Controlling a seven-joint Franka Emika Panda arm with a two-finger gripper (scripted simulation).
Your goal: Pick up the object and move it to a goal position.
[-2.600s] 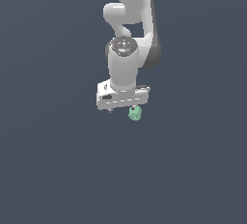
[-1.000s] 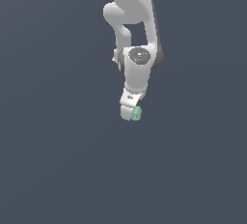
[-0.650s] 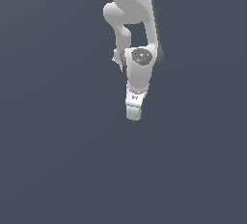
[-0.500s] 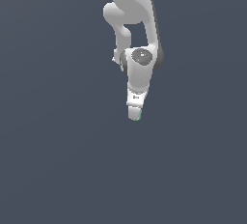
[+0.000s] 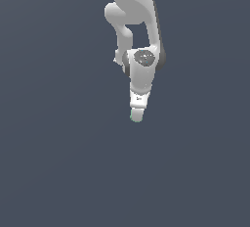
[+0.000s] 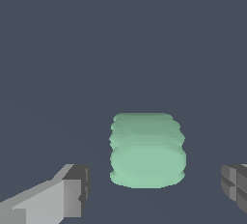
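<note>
Fingers (image 6: 72, 194): spread wide, gripping nothing
Object (image 6: 147, 150): mint-green, between both pads, gaps each side
Gripper (image 5: 137, 115): pointing down

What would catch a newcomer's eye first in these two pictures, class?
In the wrist view, the mint-green object stands out, sitting between the two pincer fingers with gaps on both sides. In the exterior view, the white arm hangs against plain dark grey, its pincer almost hiding the object.
</note>
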